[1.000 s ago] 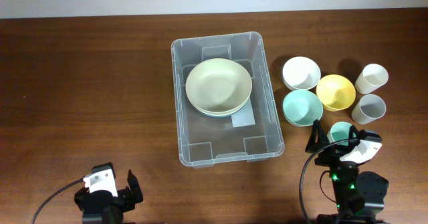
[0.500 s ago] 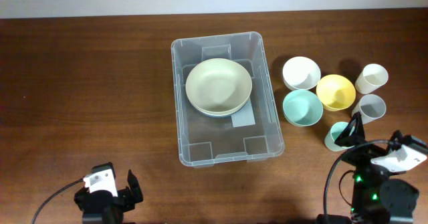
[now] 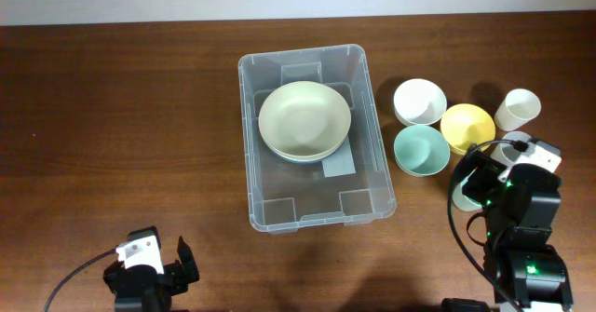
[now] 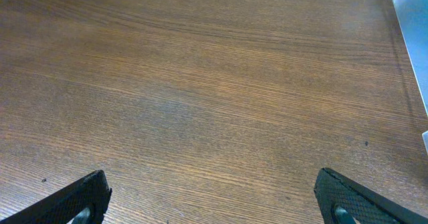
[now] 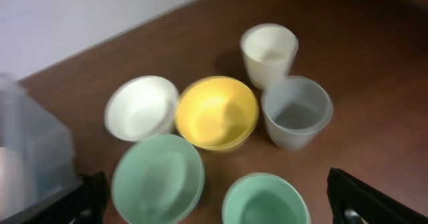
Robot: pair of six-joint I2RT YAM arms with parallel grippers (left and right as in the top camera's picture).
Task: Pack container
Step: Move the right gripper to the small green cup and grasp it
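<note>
The container (image 3: 307, 205) is a large clear bin at mid-table, holding a pale green bowl (image 3: 304, 118) stacked on a light blue one. Its corner (image 5: 33, 150) shows at the left of the right wrist view. To its right stand a white bowl (image 3: 418, 101), a yellow bowl (image 3: 467, 128), a teal bowl (image 3: 421, 150) and a cream cup (image 3: 518, 109). My right gripper (image 3: 484, 177) hangs open above a mint cup (image 5: 266, 200), with the teal bowl (image 5: 158, 178) and a grey cup (image 5: 296, 112) close by. My left gripper (image 3: 151, 267) is open over bare wood at the front left.
The wooden table runs wide to the left of the container. The container's edge (image 4: 411, 10) shows at the far right of the left wrist view. A white wall lies beyond the table's back edge.
My right arm has swung from the front edge back and to the right, and now covers the grey cup and part of the mint cup. The left arm has not moved.
</note>
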